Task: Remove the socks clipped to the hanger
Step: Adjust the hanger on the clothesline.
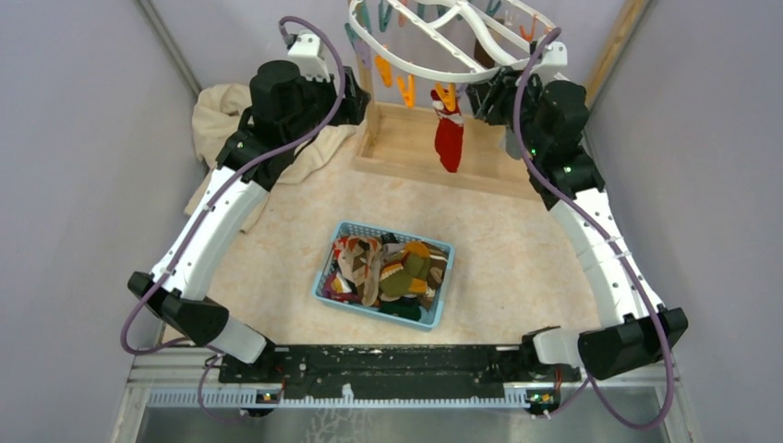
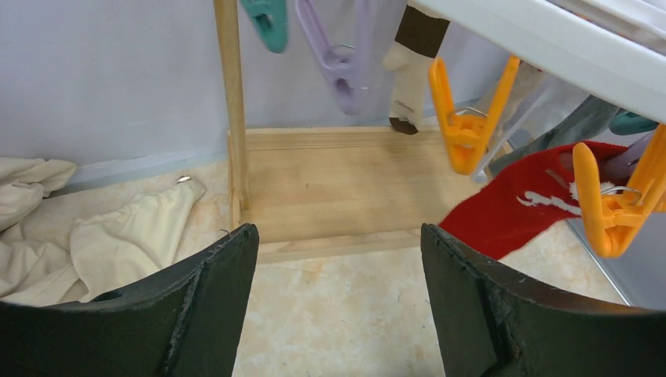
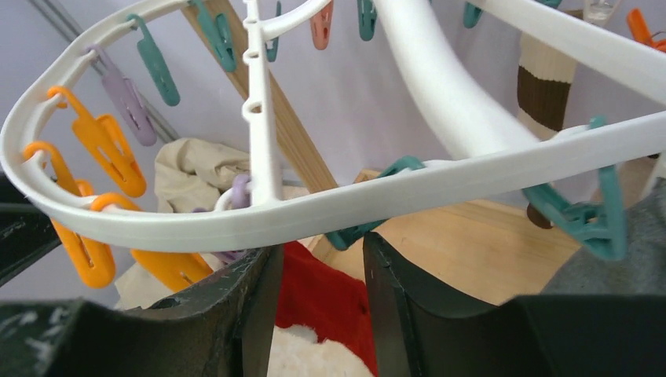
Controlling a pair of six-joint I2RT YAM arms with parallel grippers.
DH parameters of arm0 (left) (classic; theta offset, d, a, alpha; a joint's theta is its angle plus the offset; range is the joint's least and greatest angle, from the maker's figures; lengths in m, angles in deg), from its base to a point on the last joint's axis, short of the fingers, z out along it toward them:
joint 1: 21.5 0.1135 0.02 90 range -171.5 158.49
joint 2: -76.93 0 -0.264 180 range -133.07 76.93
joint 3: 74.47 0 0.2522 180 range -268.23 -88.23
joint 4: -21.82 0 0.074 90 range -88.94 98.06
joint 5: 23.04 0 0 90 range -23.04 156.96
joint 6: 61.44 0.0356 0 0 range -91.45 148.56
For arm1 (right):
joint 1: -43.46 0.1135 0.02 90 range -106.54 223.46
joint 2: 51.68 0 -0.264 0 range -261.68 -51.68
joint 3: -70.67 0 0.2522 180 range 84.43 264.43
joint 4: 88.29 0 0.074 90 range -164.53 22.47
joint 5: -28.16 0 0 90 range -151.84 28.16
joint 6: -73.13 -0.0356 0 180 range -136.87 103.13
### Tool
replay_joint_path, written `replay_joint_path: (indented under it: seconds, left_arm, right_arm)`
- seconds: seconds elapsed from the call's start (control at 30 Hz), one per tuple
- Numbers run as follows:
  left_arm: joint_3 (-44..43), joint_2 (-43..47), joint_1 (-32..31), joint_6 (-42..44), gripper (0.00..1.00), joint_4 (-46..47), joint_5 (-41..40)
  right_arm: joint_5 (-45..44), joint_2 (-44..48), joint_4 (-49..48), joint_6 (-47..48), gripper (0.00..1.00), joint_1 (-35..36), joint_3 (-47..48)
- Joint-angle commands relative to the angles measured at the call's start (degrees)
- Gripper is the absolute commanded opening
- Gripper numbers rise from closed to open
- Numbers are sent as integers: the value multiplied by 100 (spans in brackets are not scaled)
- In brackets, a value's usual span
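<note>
**Ana:** Left pincer [image 2: 338, 239] gapes wide with nothing in it, at the bottom of its own view. The red sock [image 2: 526, 208] hangs at the right edge from a purple clip [image 2: 620, 196].

**Ben:** And the right pincer [image 3: 322, 263]?

**Ana:** Narrowed, with red fabric filling the gap. Whether it actually pinches, I cannot tell.

**Ben:** The hanger [image 1: 429, 76] sits top centre in the overhead view. Other socks [image 1: 388, 272] lie in the basket [image 1: 328, 263] at mid-frame.

**Ana:** My worry is that a pull before that clip lets go swings or tips the whole ring. Its rim crosses just above the right fingertips, so a lift could snag there.
</note>
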Motion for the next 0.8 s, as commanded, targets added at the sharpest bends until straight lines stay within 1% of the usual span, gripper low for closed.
replay_joint_path:
  seconds: [0.0, 0.37, 0.47, 0.5, 0.63, 0.77]
  left_arm:
    - [46, 203, 20, -14, 82, 48, -76]
    - [47, 265, 23, 11, 82, 31, -99]
    - [46, 276, 24, 13, 82, 34, -101]
    - [46, 263, 26, 13, 82, 30, -95]
    - [47, 269, 31, 21, 82, 15, -95]
    - [53, 280, 18, 37, 82, -12, -99]
  right_arm:
    - [-313, -20, -32, 447, 43, 305, 432]
    - [-694, -323, 242, 1009, 42, 995, 888]
    - [-986, -455, 360, 1157, 42, 1190, 1071]
    - [-1045, -496, 440, 1211, 41, 1255, 1142]
    - [-1410, -602, 747, 1239, 34, 1373, 1348]
    - [-1643, -375, 918, 1194, 35, 1378, 1181]
